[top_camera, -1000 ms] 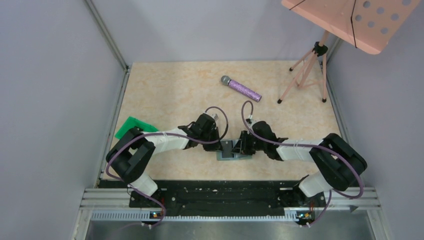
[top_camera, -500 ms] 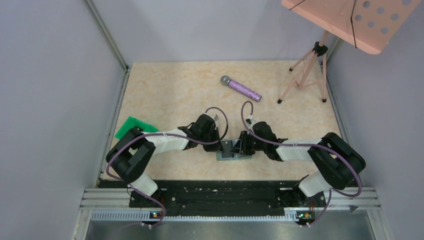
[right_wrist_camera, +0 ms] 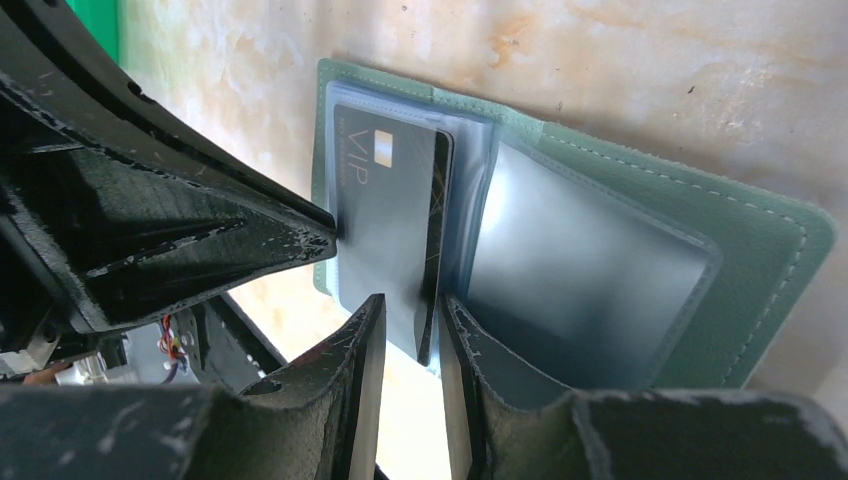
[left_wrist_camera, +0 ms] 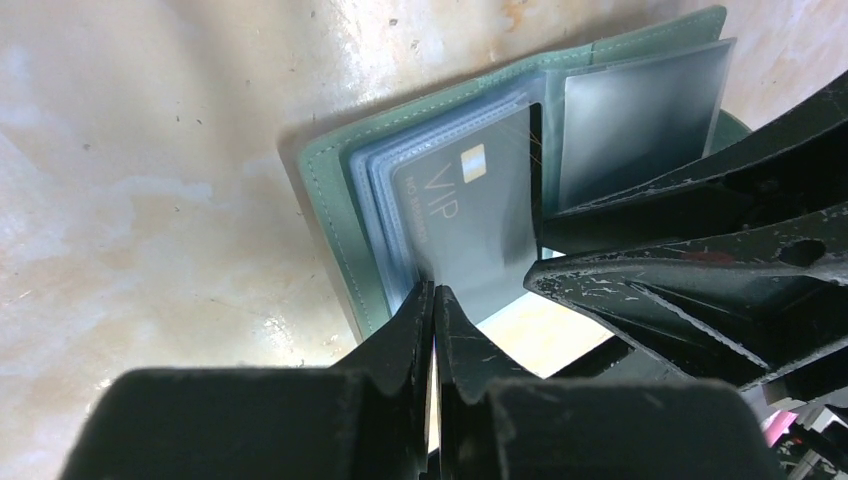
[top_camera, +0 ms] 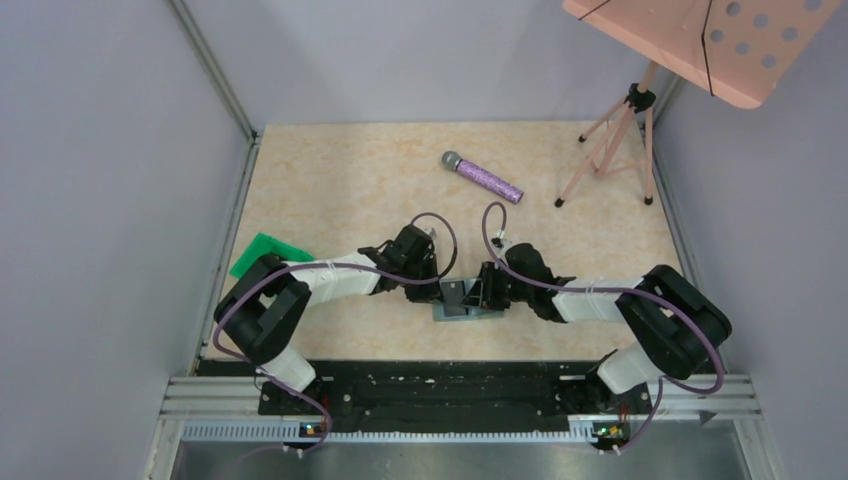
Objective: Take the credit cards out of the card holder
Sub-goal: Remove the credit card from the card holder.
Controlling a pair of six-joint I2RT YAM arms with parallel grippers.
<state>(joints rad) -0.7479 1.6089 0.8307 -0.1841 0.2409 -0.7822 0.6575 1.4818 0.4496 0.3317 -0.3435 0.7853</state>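
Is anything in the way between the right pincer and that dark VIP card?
Nothing visible. The right pincer straddles the near edge of the VIP card, though a clear sleeve of the card holder covers part of it. The left pincer pinches the holder's edge.

My left arm (top_camera: 335, 280) and right arm (top_camera: 590, 300) reach inward, elbows bent, wrists tipped down. My left gripper (left_wrist_camera: 432, 295) is pinched tight. Just opposite it, my right gripper (right_wrist_camera: 408, 310) straddles a credit card (right_wrist_camera: 385, 210).
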